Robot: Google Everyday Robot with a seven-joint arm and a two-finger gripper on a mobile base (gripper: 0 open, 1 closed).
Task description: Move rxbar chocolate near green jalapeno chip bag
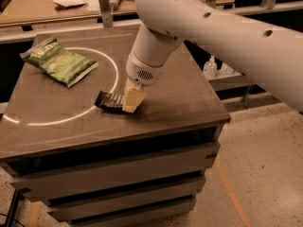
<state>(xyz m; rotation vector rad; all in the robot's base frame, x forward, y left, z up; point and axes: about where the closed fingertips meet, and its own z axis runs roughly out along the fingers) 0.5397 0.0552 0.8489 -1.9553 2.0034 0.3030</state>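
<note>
The rxbar chocolate [108, 100], a small dark flat bar, is held in my gripper just above the dark table top [180, 93] near the middle, at the right edge of a white painted circle. My gripper [132, 104] is closed on the bar's right end and covers that end. The green jalapeno chip bag [60, 61] lies flat at the table's far left, well apart from the bar and up-left of it. My white arm [203, 27] reaches in from the upper right.
The white circle line [115, 70] runs across the left half of the table top. The table's front edge [118, 138] is close below the gripper. A cluttered bench [57, 4] stands behind, and bare floor [265, 174] lies to the right.
</note>
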